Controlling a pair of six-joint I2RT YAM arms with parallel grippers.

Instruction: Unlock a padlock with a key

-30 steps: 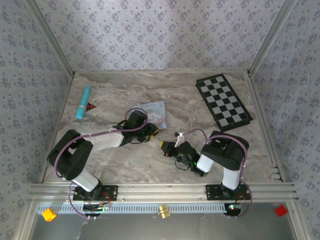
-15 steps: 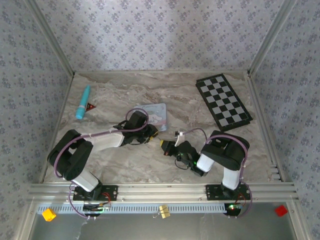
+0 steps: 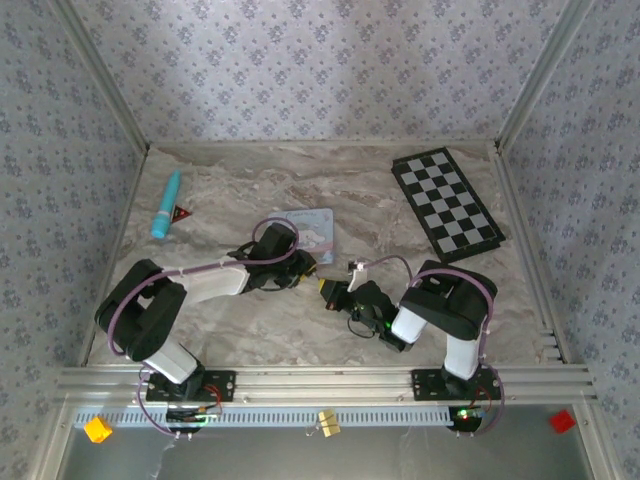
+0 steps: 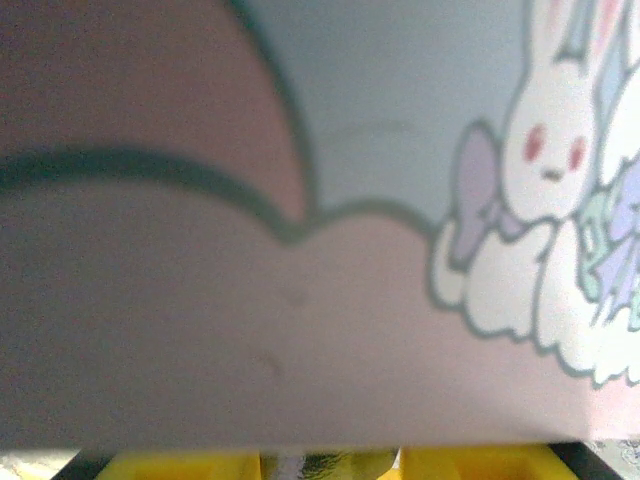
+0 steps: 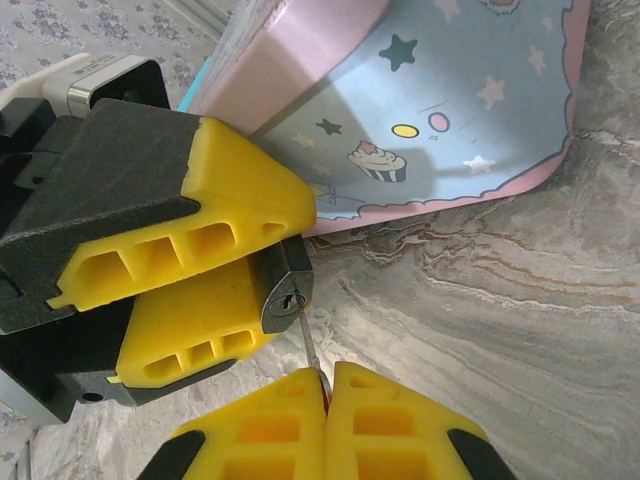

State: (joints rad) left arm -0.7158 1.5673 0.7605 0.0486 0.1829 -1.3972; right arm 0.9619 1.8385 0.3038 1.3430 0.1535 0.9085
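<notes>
The tiny black padlock (image 5: 285, 290) is clamped between the yellow fingers (image 5: 230, 215) of my left gripper (image 3: 306, 266), its keyhole end facing out. My right gripper (image 5: 326, 388) is shut on a thin silvery key (image 5: 308, 345), of which just the blade shows. The blade's tip meets the keyhole slot. In the top view my right gripper (image 3: 328, 290) sits just right of and below the left one at mid-table. In the left wrist view my left gripper (image 4: 330, 466) shows as yellow strips at the bottom edge, with a silvery and dark bit between them.
The pale blue and pink cartoon tin (image 3: 311, 228) lies right behind the left gripper, and its rabbit print (image 4: 545, 160) is very close to the left wrist camera. A checkerboard (image 3: 446, 203) lies at the back right. A turquoise tube (image 3: 166, 203) and a small red triangle (image 3: 182, 212) lie at the back left.
Both grippers stay nearly in place, the right one edging a little toward the left. The tin has turned slightly.
</notes>
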